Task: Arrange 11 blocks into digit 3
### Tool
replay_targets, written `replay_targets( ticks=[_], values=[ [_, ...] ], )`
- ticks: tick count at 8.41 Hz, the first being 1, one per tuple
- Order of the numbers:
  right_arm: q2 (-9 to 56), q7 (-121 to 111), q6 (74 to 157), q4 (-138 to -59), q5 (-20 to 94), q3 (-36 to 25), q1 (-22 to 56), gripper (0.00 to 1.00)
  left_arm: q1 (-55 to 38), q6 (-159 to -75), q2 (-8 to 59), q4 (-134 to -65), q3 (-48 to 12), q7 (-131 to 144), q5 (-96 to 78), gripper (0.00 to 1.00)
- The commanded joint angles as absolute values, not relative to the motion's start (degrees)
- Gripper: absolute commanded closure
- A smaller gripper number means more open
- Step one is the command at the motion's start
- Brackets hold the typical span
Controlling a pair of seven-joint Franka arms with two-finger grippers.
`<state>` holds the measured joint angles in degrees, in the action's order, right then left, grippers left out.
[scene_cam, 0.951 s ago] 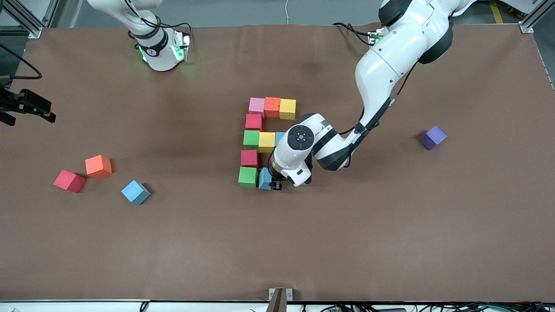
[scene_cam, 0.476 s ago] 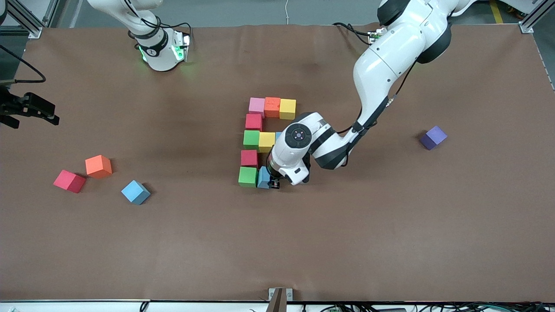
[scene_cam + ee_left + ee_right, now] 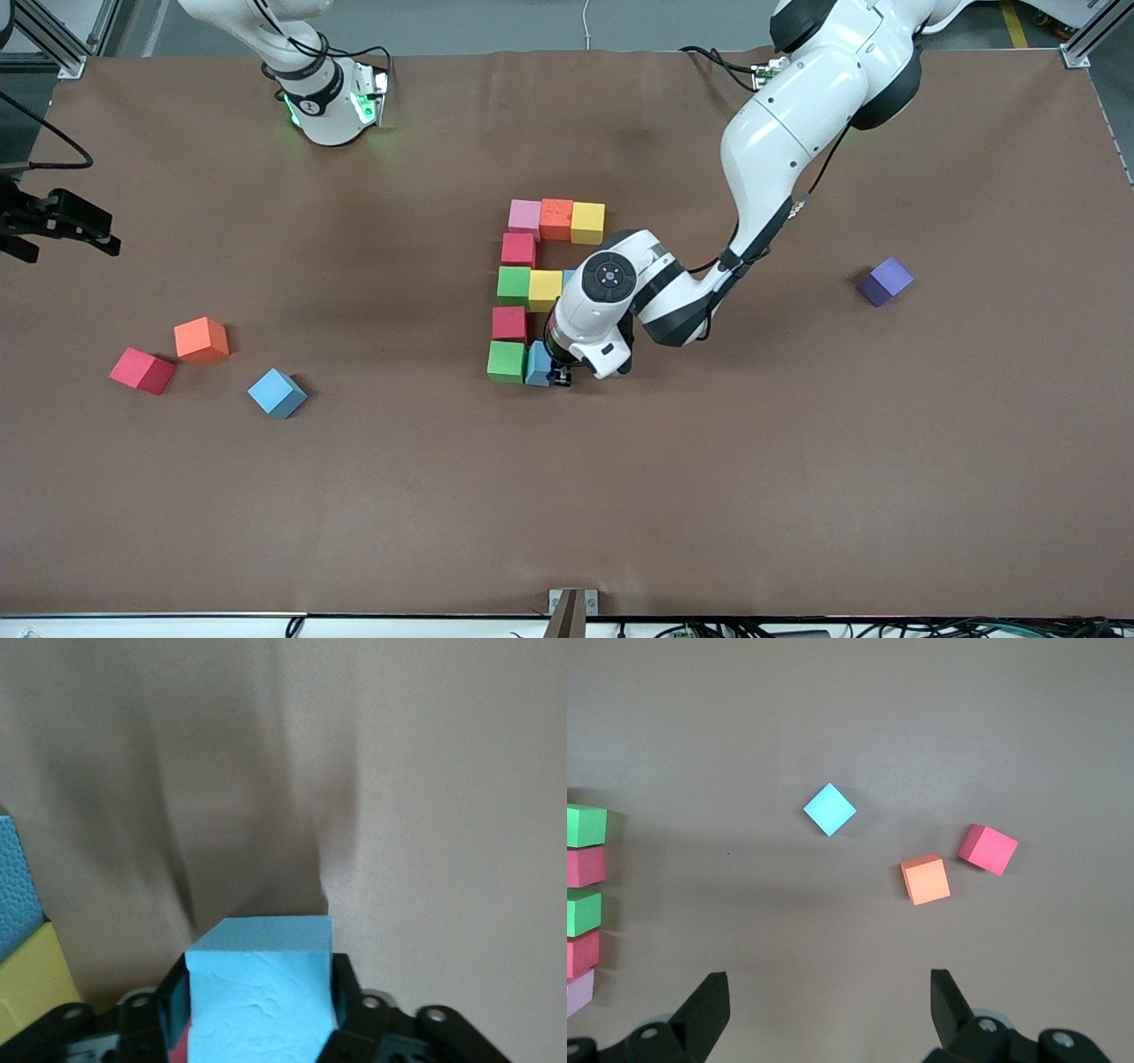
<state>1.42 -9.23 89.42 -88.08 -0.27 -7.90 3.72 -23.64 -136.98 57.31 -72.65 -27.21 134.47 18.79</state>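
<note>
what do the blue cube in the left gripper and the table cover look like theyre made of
Blue cube: probably foam, matte; its face shows a fine pitted, wrinkled grain and no shine. Table cover: looks like brown paper or thin matte sheet, with faint creases and ripples; which one is unclear.

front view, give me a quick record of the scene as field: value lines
figure: ten cubes placed, pink, orange, yellow in the row nearest the bases
nearest row: green cube with blue cube beside it, third spot not yet filled
left gripper: down at the blue cube, fingers either side of it
right gripper: open, waiting over the right arm's end of the table
loose cubes: purple toward the left arm's end; red, orange, blue toward the right arm's end
</note>
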Motion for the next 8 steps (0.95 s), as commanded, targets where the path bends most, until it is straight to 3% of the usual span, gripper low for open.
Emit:
replay_targets(
  ticks=[1, 4, 8],
  values=[
    [1.6, -9.5, 89.1, -87.4, 0.7, -7.6, 3.5, 0.0, -24.9, -137.5, 58.2, -70.8, -26.2, 133.8, 18.5, 0.0],
    [1.6, -9.5, 89.1, -87.4, 0.7, -7.6, 3.5, 0.0, -24.8, -137.0, 56.6, -70.9, -26.2, 133.8, 18.5, 0.0],
    [1.7, -9.5, 89.4, -87.5, 0.7, -7.6, 4.0, 0.0, -21.1, -131.7, 47.3, -73.8, -26.4, 132.6, 19.2, 0.0]
  ],
)
